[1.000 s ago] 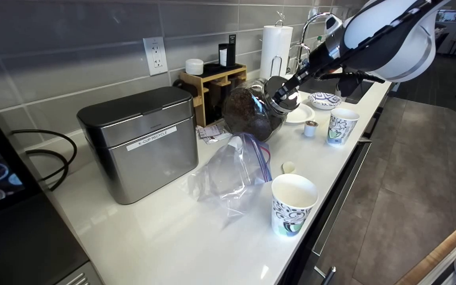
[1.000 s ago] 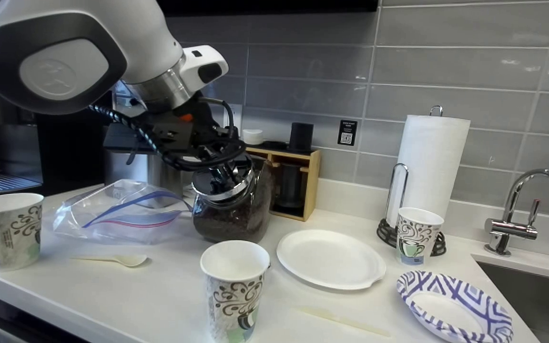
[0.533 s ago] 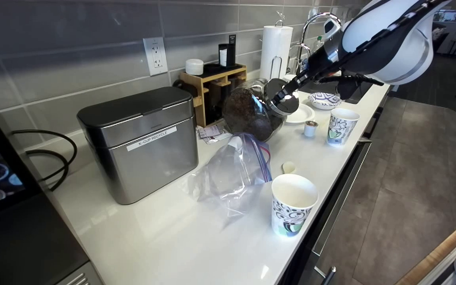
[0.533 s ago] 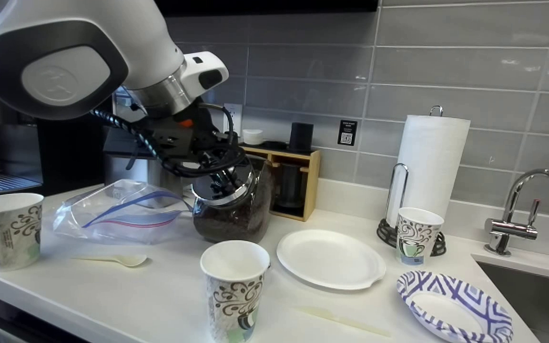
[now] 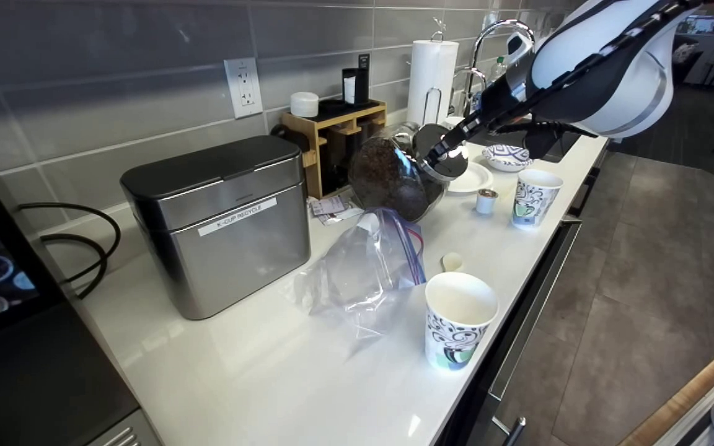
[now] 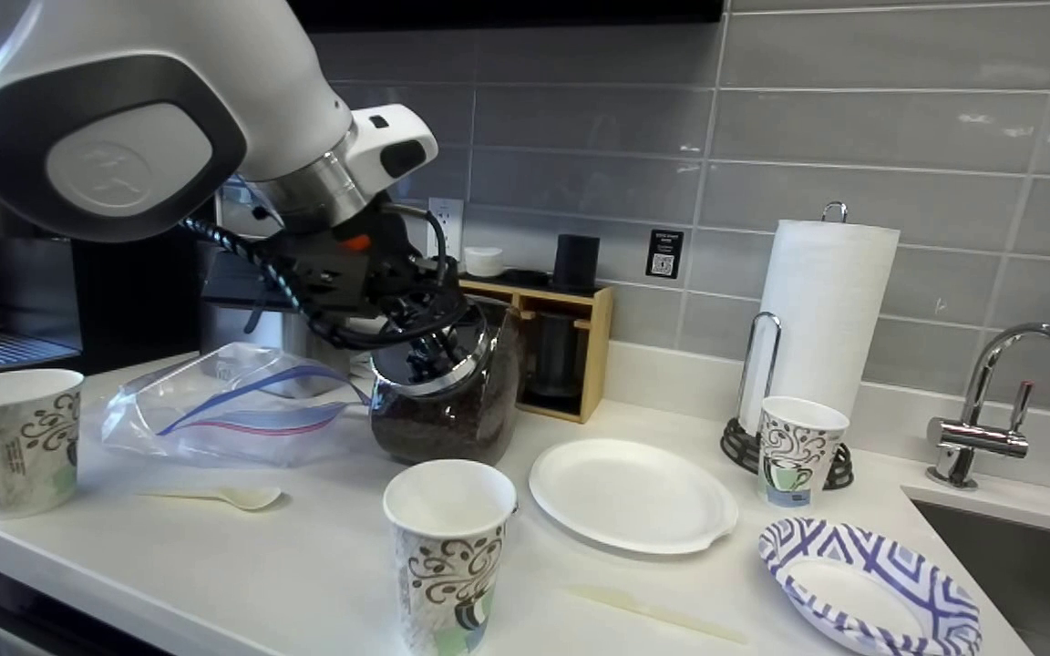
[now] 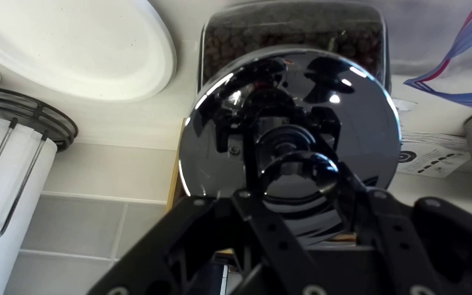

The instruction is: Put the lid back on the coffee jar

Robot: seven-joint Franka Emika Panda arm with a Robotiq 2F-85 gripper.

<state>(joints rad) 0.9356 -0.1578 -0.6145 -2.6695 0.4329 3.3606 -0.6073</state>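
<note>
Far left, in an exterior view: a paper cup (image 6: 19, 446) with a swirl print, upright on the white surface (image 6: 215, 565), near its front edge. Next, a clear plastic bag (image 6: 242, 392), slumped; grey metal bin (image 5: 245, 260) standing behind it. Pale plastic spoon (image 6: 229, 496) lies in front of the bag, apart from it.

White arm (image 6: 306, 100) leans in from the upper left, pointing down and rightward. Its tool (image 7: 301, 182) is clamped about the round knob (image 7: 297, 174) of a dark lid (image 7: 363, 143); the wrist view shows this best. Lid lies slantwise across the mouth of the coffee jar (image 6: 438, 433); whether fully seated, I cannot tell. Jar rests on the surface between the bag and a white plate (image 6: 630, 497), dark beans (image 7: 236, 47) behind its glass. Second paper cup (image 6: 447, 565) stands in front of the jar; a wooden rack (image 6: 595, 360) stands just behind, to the right.

Pale plastic knife (image 6: 616, 599) lies flat in front of the plate. Then a paper towel roll (image 6: 826, 319), upright on its wire stand (image 6: 739, 446), a third paper cup (image 6: 798, 451) just before it. Farthest right: a blue-patterned bowl (image 6: 931, 583) beside the sink (image 6: 1017, 565), a chrome tap (image 6: 981, 433) behind the sink.
</note>
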